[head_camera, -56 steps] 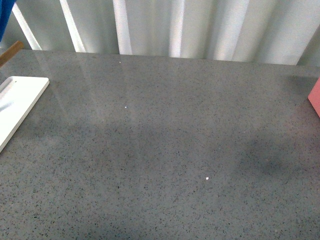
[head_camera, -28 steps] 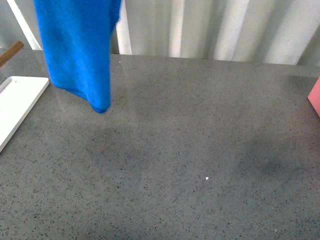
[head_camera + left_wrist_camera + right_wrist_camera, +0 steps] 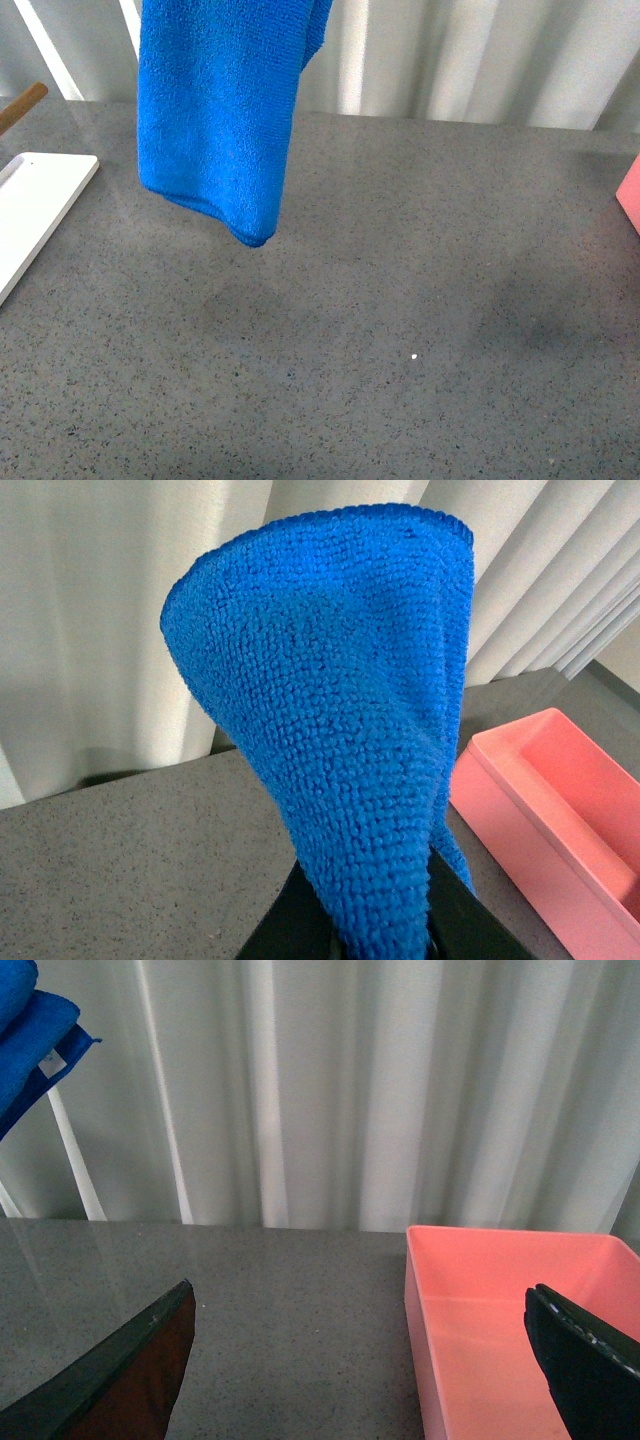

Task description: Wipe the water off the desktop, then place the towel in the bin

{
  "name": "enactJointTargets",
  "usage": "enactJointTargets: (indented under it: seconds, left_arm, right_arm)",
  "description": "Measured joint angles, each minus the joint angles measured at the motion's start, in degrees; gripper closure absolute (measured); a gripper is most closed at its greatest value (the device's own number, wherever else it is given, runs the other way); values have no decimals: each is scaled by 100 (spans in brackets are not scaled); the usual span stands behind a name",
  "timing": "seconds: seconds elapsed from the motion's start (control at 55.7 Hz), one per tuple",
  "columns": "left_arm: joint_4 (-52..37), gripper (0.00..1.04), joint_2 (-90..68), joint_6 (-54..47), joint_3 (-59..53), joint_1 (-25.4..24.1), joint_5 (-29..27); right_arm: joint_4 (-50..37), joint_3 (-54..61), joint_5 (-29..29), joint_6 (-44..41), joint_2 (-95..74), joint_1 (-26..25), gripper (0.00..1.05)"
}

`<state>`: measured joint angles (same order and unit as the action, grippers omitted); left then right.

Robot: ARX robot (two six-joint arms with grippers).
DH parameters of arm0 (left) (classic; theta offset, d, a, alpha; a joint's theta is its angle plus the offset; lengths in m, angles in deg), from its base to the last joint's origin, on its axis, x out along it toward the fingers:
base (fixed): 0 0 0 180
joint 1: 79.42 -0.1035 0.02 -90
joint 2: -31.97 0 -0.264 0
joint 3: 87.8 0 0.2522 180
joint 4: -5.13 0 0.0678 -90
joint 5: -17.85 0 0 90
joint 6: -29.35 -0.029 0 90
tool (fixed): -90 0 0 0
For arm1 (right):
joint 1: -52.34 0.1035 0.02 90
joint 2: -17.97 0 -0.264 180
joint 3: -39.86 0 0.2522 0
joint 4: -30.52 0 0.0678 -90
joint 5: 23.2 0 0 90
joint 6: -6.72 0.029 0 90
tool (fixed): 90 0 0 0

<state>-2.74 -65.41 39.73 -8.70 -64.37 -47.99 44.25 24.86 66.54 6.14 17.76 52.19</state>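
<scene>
The blue towel (image 3: 220, 110) hangs down from above the front view, its lowest corner just over the left-centre part of the grey speckled desktop (image 3: 400, 300). In the left wrist view my left gripper (image 3: 370, 920) is shut on the towel (image 3: 340, 710), which bunches up between its dark fingers. The pink bin (image 3: 560, 820) stands on the desktop beyond it, and only its edge (image 3: 630, 195) shows at the right of the front view. My right gripper (image 3: 355, 1360) is open and empty, facing the bin (image 3: 500, 1310). Whether a tiny bright speck (image 3: 414, 356) is water, I cannot tell.
A white flat tray (image 3: 30, 210) lies at the desktop's left edge, with a wooden handle (image 3: 20, 105) behind it. White curtains (image 3: 450, 60) close off the back. The same blue towel shows at the left of the right wrist view.
The towel has swung in from the top left corner, moving right and lower over the desktop. Nothing else has shifted.
</scene>
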Motion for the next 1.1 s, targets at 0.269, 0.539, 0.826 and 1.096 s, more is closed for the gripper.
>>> enactJointTargets:
  seconds: [0.269, 0.539, 0.826, 1.096]
  left_arm:
    - [295, 99, 2, -258, 160, 155, -144]
    - [295, 99, 2, -264, 162, 131, -151]
    - [295, 99, 2, -275, 164, 133, -151]
    - [295, 99, 2, -275, 164, 133, -151]
  right_arm:
    - [1150, -892, -1209, 389, -2747, -306, 7]
    - [-887, -1482, -4162, 389, -5462, -308, 7]
    - [-3359, -2157, -4094, 1290, -7545, 968, 7]
    - [-3849, -3272, -3834, 1641, -8985, 1827, 7]
